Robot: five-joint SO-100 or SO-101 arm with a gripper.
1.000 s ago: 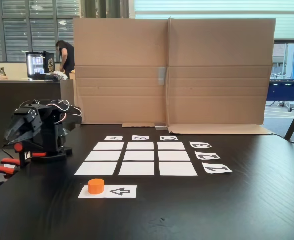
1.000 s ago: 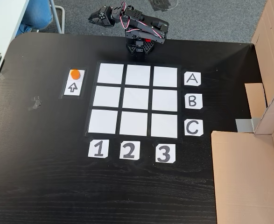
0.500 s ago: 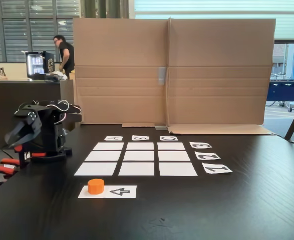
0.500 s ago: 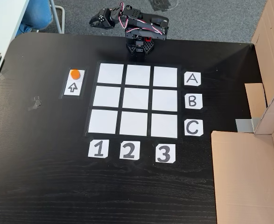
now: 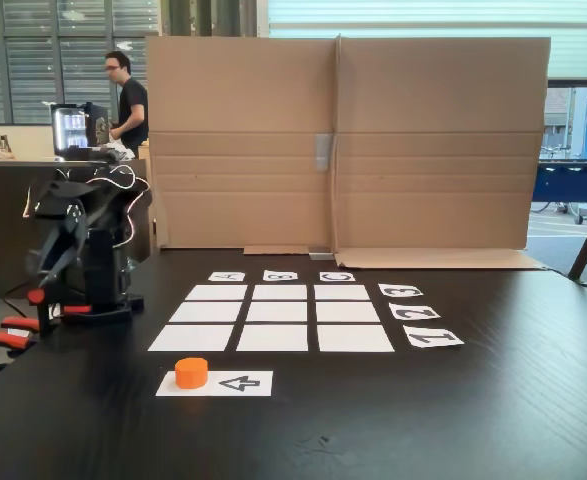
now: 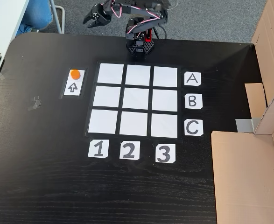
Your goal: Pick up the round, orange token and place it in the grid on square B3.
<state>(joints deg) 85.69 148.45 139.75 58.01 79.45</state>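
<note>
orange token (image 6: 74,73) on arrow strip (image 6: 73,83), left of grid (image 6: 136,100) | looks light, rigid, slick-ish, I'd pinch its round sides | gripper (image 6: 93,20) far off, jaws parted, empty

One fixed view low at table (image 5: 493,400) edge, facing cardboard wall (image 5: 343,140); another high, looking down; both share grid (image 6: 137,100).

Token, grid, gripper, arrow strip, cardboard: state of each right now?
token: upright on the arrow strip, not gripped
arrow strip: flat on the table, left of the grid in the top-down fixed view
grid: all nine cells bare
square B3: empty
gripper: open, raised beyond the table's far edge, holding nothing
cardboard screen: standing upright behind the grid
</note>
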